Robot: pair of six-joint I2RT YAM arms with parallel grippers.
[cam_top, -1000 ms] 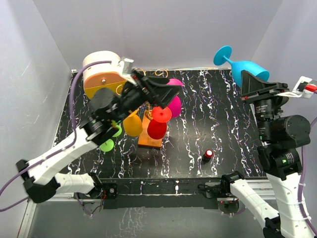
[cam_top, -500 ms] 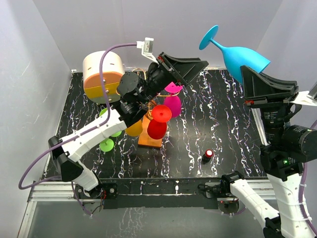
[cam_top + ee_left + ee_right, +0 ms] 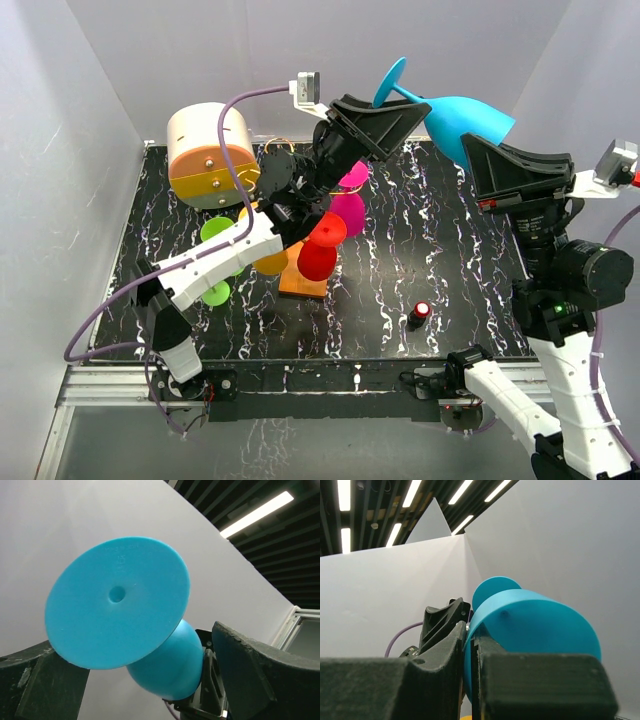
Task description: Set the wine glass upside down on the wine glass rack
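- Jaws of the left gripper (image 3: 405,112) stand apart, holding nothing.
- Seen from the left wrist, the round foot (image 3: 117,602) of the blue wine glass (image 3: 465,115) faces the camera, framed between the two dark fingers (image 3: 250,670). No contact with either finger shows.
- Jaws of the right gripper (image 3: 475,155) are clamped on the glass at its bowl. In the right wrist view the fingers (image 3: 535,685) stand nearly together with blue wall pinched in the narrow gap.
- From the right jaws the glass lies tilted, stem and foot pointing toward the left gripper, raised high above the table (image 3: 460,260).
- Well below both sets of jaws stands the wine glass rack (image 3: 303,280), on its orange base, with red, magenta, yellow and green glasses crowded around it.
- Beyond the rack, away from the right jaws, sits a cream-and-orange drum-shaped box (image 3: 205,150).
- Below the right jaws, on the table, stands a small dark object with a red top (image 3: 420,313).
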